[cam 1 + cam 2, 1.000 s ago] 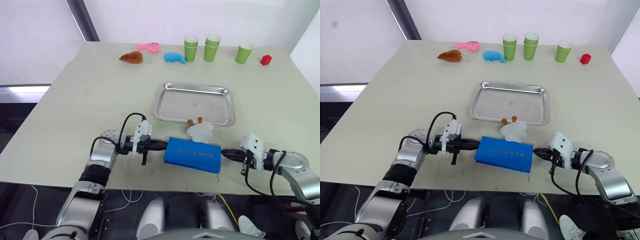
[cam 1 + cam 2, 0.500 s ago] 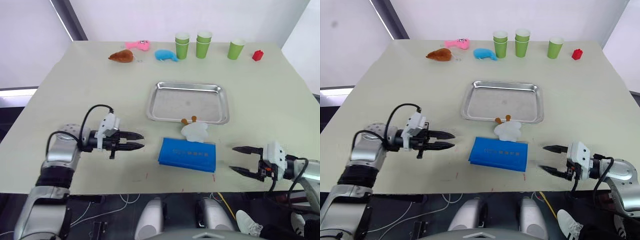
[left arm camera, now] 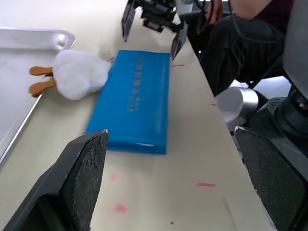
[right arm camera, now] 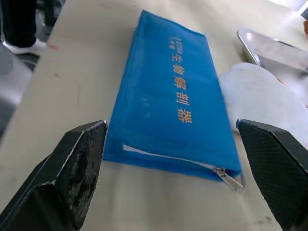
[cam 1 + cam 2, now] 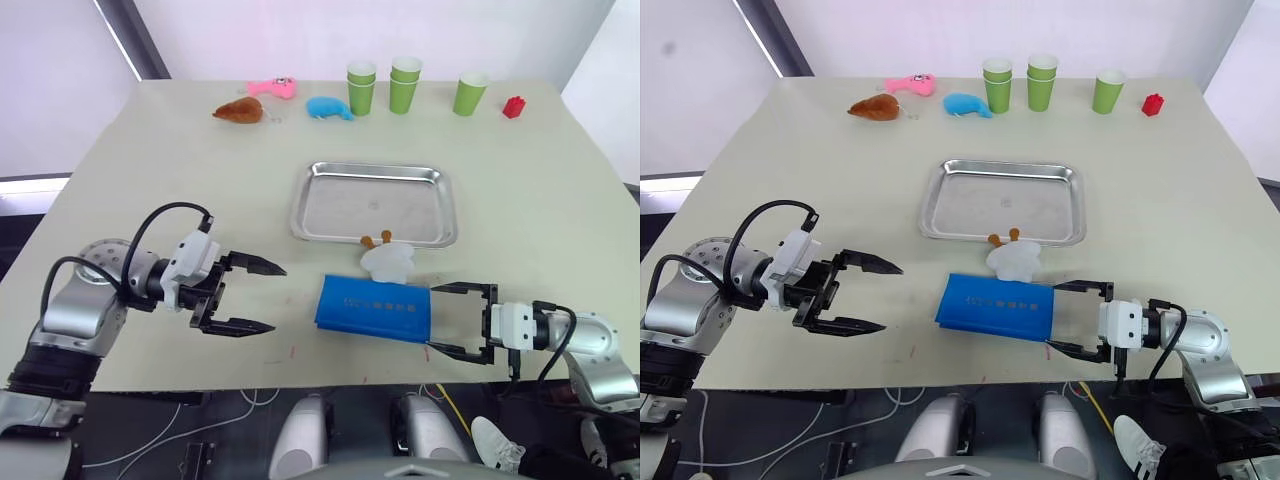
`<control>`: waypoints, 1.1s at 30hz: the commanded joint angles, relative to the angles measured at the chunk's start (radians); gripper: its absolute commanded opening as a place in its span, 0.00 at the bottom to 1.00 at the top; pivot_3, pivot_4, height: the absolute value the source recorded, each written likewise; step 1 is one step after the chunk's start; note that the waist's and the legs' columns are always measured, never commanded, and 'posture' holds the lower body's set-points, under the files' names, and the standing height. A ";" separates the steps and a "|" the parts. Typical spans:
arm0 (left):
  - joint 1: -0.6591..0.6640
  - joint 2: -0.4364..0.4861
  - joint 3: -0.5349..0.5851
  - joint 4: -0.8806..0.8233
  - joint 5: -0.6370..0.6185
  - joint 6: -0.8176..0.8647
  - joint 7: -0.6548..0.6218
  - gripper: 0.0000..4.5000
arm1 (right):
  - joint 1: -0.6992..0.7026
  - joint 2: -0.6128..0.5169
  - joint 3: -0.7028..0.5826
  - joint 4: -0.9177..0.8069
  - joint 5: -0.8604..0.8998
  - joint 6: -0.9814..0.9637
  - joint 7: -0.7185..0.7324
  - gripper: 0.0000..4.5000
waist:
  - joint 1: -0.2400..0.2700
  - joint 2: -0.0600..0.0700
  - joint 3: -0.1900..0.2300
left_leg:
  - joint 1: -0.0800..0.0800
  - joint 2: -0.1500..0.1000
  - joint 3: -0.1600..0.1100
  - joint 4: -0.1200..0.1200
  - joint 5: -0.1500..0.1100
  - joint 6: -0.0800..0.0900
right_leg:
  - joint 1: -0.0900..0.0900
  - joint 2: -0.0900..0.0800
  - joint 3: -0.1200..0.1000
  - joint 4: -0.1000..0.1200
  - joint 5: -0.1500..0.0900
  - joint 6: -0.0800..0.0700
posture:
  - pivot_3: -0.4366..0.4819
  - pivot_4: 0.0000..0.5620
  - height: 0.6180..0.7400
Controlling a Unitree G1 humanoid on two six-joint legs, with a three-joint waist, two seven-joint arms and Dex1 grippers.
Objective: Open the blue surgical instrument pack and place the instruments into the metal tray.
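The blue surgical instrument pack [image 5: 372, 308] lies shut and flat near the table's front edge, its zipper [image 4: 232, 179] closed; the instruments are hidden. The metal tray [image 5: 372, 169] sits just behind it and holds nothing. My left gripper [image 5: 277, 297] is open wide, a short way left of the pack and apart from it. On the other side, my right gripper [image 5: 430, 318] is open wide at the pack's right end, its fingertips level with that edge. In the right wrist view the pack [image 4: 171, 125] lies just ahead between my fingers [image 4: 82, 168].
A white plush toy [image 5: 388, 261] with orange feet rests against the pack's far edge and the tray's front rim. Along the far edge stand green cups [image 5: 404, 84], a red block [image 5: 514, 107], a blue whale toy [image 5: 329, 108], a pink toy [image 5: 271, 87] and a brown toy [image 5: 238, 110].
Both grippers were shut against the pack's ends; they drew away and opened wide. The right one has come back to the pack's right end. The head view has shifted.
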 commanded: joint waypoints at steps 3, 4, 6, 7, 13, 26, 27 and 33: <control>0.001 0.017 0.017 -0.069 -0.039 0.005 -0.050 0.99 | -0.072 0.022 0.034 0.105 -0.032 -0.130 -0.014 1.00 | 0.000 0.000 0.001 | 0.000 0.000 0.000 0.000 0.000 0.000 | 0.000 0.000 0.000 0.000 0.000 0.000 | 0.48 0.27 1.00; 0.003 0.014 0.020 -0.071 -0.038 0.006 -0.050 0.99 | -0.082 0.023 0.040 0.127 -0.040 -0.156 -0.013 1.00 | 0.000 -0.001 0.001 | 0.000 0.000 0.000 0.000 0.000 0.000 | 0.000 0.000 0.000 0.000 0.000 0.000 | 0.48 0.27 1.00; 0.006 0.003 0.036 -0.073 -0.032 0.016 -0.050 1.00 | -0.102 0.030 0.047 0.159 -0.034 -0.183 -0.017 0.87 | -0.001 -0.001 0.001 | 0.000 0.000 0.000 0.000 0.000 0.000 | 0.000 0.000 0.000 0.000 0.000 0.000 | 0.48 0.27 1.00; 0.008 -0.002 0.041 -0.074 -0.029 0.018 -0.050 1.00 | -0.110 0.031 0.049 0.174 -0.032 -0.193 -0.018 0.84 | -0.001 -0.001 0.001 | 0.000 0.000 0.000 0.000 0.000 0.000 | 0.000 0.000 0.000 0.000 0.000 0.000 | 0.48 0.27 1.00; 0.020 -0.018 0.063 -0.094 -0.021 0.033 -0.048 1.00 | -0.138 0.026 0.066 0.230 -0.007 -0.224 0.001 0.40 | -0.003 -0.001 0.001 | 0.001 0.000 0.001 0.000 0.000 0.000 | 0.000 0.000 0.002 0.001 0.000 0.000 | 0.48 0.27 1.00; 0.025 -0.059 0.090 -0.108 -0.002 0.033 -0.039 1.00 | -0.078 -0.117 0.071 -0.076 0.253 0.165 0.129 0.00 | 0.002 0.000 0.002 | 0.001 0.000 0.000 0.000 0.000 0.000 | 0.000 0.000 0.001 0.001 0.000 0.000 | 0.48 0.27 1.00; 0.027 -0.065 0.092 -0.113 -0.002 0.030 -0.035 1.00 | -0.074 -0.144 0.064 -0.124 0.293 0.253 0.130 0.00 | 0.002 0.000 0.002 | 0.000 0.000 0.000 0.000 0.000 0.000 | 0.000 0.000 0.000 0.001 0.000 0.000 | 0.48 0.27 1.00; 0.029 -0.087 0.092 -0.133 0.002 0.041 -0.027 1.00 | -0.125 -0.244 0.033 -0.267 0.498 0.686 0.138 0.00 | -0.001 0.000 0.002 | 0.000 0.000 0.000 0.000 0.000 0.000 | 0.000 0.000 0.001 0.001 0.000 0.000 | 0.48 0.27 1.00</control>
